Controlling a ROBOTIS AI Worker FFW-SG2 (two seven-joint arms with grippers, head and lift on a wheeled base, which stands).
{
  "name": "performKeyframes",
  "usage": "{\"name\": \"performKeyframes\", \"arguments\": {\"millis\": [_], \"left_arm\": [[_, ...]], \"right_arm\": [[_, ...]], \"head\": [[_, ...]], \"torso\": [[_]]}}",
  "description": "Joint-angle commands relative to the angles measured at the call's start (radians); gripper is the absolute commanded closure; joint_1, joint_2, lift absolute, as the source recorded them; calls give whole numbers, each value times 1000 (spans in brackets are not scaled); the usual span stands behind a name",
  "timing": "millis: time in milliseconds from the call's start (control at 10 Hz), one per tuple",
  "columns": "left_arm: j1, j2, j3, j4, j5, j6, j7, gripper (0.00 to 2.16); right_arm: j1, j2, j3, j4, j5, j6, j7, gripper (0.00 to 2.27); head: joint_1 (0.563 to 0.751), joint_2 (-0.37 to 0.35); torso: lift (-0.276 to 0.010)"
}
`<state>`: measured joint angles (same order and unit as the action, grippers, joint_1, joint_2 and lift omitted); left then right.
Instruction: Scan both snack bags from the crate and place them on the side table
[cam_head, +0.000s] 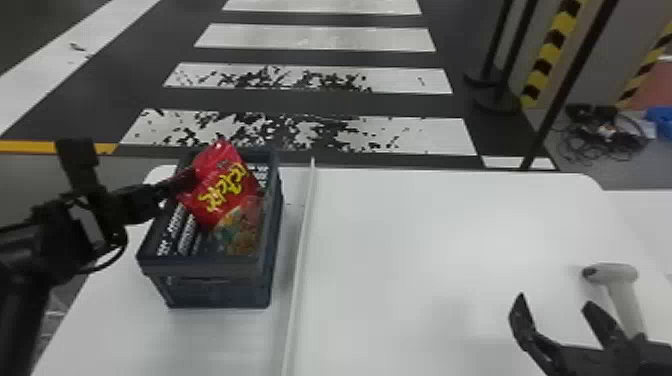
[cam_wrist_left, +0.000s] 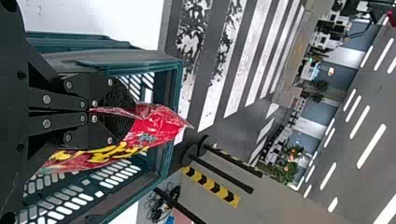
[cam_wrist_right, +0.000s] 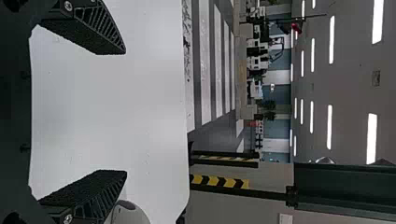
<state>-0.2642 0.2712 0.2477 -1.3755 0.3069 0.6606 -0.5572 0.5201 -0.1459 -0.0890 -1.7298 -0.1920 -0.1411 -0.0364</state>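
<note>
My left gripper (cam_head: 187, 181) is at the crate (cam_head: 207, 270), shut on the edge of a red snack bag (cam_head: 225, 182) with yellow lettering. That bag is tilted over the crate's opening. Its lower end is partly see-through. In the left wrist view the pads of my left gripper (cam_wrist_left: 109, 112) pinch the red bag (cam_wrist_left: 156, 128). My right gripper (cam_head: 555, 310) stands open over the table's right part, nothing between its fingers; the right wrist view also shows the right gripper (cam_wrist_right: 123, 112) spread wide.
A grey-white handheld scanner (cam_head: 612, 275) lies on the white table (cam_head: 425, 240) just beyond my right gripper. A raised white strip (cam_head: 301, 250) runs along the table to the right of the crate. Black posts (cam_head: 565, 85) stand behind the table.
</note>
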Motion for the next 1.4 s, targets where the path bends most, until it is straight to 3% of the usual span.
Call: {"name": "performKeyframes", "arguments": {"millis": [0,200,500,700,900,1100,1200,1300], "left_arm": [[11,-24,47,-22,38,-5,20,2142],[54,-52,97,-112,103,-20,59,2142],[112,-64,153,-221,258,-11,91,2142],[138,-66,183,-300,314,17,103,2142],[151,-72,229,-392,357,103,112,2142],[161,-66,286,-458,409,158,131,2142],[164,-64,309,-476,445,176,134,2142],[174,-66,332,-488,515,195,134,2142]], "right_arm": [[0,0,0,1,-1,-1,1,76],[1,0,-1,2,-1,-1,0,76],[1,3,2,4,0,-1,1,76],[1,5,0,4,0,-1,1,76],[5,6,-1,4,0,-1,1,76],[6,8,-1,4,3,-1,1,76],[6,8,-1,4,3,-1,1,76],[6,9,-1,2,5,-1,1,76]], "head": [[695,11],[695,23],[695,34],[695,38],[695,39],[695,42],[695,52],[695,57]], "torso": [[-95],[-95],[-95],[-95],[-95],[-95],[-95],[-95]]}}
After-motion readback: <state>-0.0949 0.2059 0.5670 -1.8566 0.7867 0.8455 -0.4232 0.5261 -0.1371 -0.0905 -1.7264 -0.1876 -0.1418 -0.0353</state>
